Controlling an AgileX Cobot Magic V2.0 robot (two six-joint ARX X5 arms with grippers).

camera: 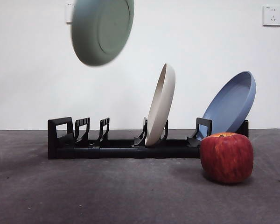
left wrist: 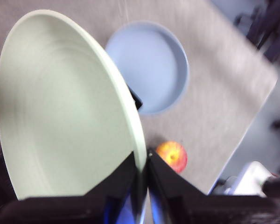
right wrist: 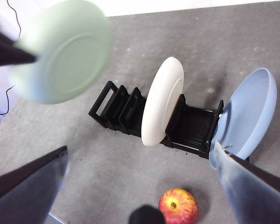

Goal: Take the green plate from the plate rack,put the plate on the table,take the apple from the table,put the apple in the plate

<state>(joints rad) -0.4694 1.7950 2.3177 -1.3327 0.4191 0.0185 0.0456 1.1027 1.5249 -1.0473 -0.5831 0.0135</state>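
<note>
Left claw pinches the rim of the green plate between closed jaws; the plate hangs in the air, tilted and on edge, well above the rack and clear of it. Below and beyond this claw lie the blue plate and the apple. The right claw hovers with jaws spread wide and empty, the apple just beneath it on the tabletop, the rack a little farther off, holding a white plate and the blue plate.

Handling, as judged: the green plate looks stiff, smooth and fairly light, but a rim pinch on so wide a disc leaves it free to swing or slip, so it wants a slow descent and level release. The apple appears firm, rounded and blocky; a grip across its widest flanks should hold, though waxy skin may slide.

No brand, label or legible writing is visible on any object.
</note>
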